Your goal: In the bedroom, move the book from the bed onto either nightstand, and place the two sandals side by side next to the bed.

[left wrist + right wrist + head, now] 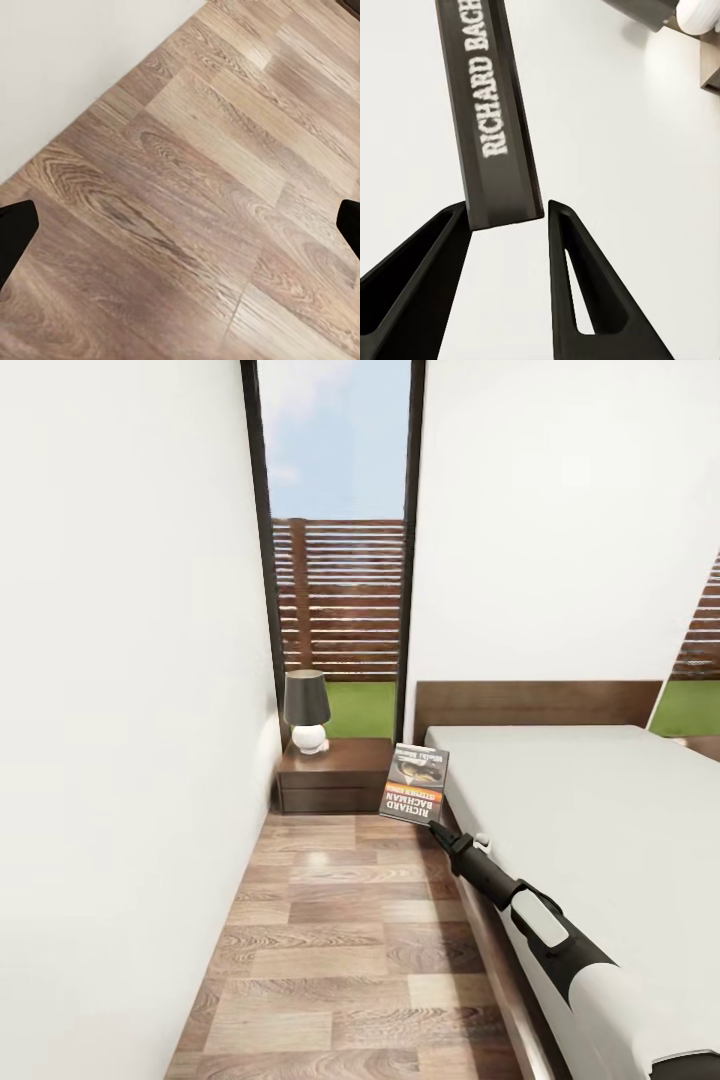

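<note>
The right arm reaches forward along the bed's [580,800] left edge, its right tool [433,826] closed on the lower end of the book [415,784], which it holds upright in the air between the bed's head corner and the nightstand [335,772]. The left tool's fingertips [15,232] sit far apart at the frame edges over the wood-plank floor [202,202]. The book's smaller lettering is blurred; a dark-shaded lamp [307,710] stands on the nightstand below a tall window [338,540].
</note>
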